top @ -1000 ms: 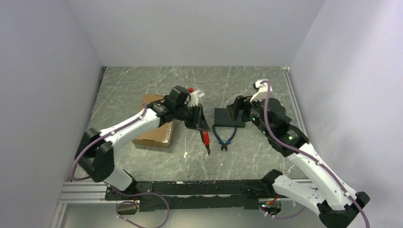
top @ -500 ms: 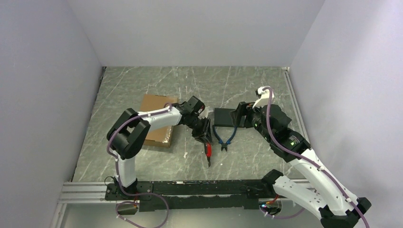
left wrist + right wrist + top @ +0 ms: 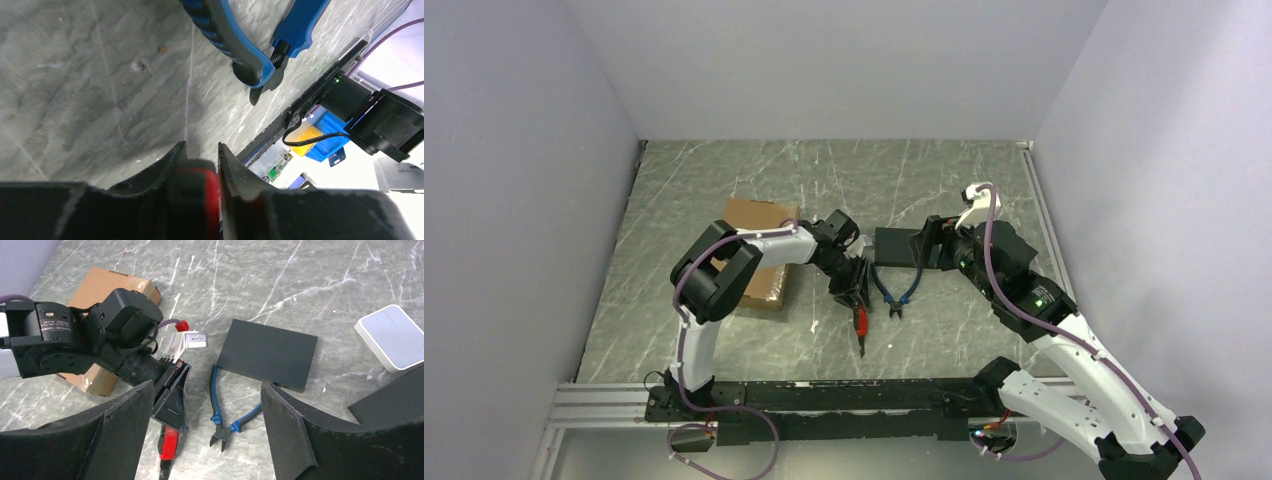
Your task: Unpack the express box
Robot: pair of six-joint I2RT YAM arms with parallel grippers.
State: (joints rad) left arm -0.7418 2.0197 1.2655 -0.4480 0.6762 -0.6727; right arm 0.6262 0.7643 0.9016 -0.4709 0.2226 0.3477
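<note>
Your express box (image 3: 759,213) lies flat on the tabletop (image 3: 704,170), well left of the blue-handled cutters (image 3: 894,305). Just left of the cutters, your left claw (image 3: 200,150) is opening to let go of a red-handled tool (image 3: 861,322). A flat black pad (image 3: 267,352) lies just beyond the cutters' handles. Your right claw (image 3: 206,385) hangs above that end, fingers spread wide. A small white case (image 3: 395,337) sits well right of the cutters.
</note>
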